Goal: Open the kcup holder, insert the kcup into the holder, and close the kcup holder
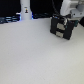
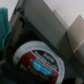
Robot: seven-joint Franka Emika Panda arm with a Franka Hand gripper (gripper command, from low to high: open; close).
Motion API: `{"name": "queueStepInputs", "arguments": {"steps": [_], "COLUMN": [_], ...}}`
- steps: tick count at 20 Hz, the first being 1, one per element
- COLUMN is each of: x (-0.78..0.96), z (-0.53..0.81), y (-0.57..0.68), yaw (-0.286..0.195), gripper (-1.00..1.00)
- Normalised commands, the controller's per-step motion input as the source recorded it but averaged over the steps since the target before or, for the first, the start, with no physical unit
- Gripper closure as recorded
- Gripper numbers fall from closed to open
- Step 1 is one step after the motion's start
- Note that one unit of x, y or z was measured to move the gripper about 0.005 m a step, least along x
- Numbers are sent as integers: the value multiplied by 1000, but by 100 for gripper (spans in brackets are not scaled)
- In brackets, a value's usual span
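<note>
Exterior view: set back and above, looking down across pale bench [image 1: 35, 55] toward far edge; black kcup holder [image 1: 60, 27] small at upper right, arm [image 1: 69, 9] over it. Wrist view: pressed very close, blurred, filled by dark holder walls [image 2: 42, 22] and a round lid [image 2: 41, 60]. Shared: holder and pale bench.

We see the exterior view evenly and brightly lit, the pale table [image 1: 35, 55] nearly washed out, with only a faint shadow beneath the black kcup holder [image 1: 61, 26]. The whole picture is soft and low in detail; the white post [image 1: 25, 11] blurs at its edges, with a bluish glow at its base. The wrist view is dimmer and badly out of focus: we make out dark slanted surfaces and a round, pale-rimmed shape [image 2: 39, 59] whose printing is unreadable.
</note>
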Motion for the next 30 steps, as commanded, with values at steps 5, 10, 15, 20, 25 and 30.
{"name": "queueStepInputs", "arguments": {"steps": [5, 10, 15, 20, 25, 30], "x": [-265, 153, 459, 59, -75, -63], "z": [129, 49, -1, 54, -1, 7], "y": [217, 225, 665, 249, 101, 272], "yaw": [33, 9, 30, 11, 34, 53], "gripper": [-100, -100, -100, -100, -100, -100]}}
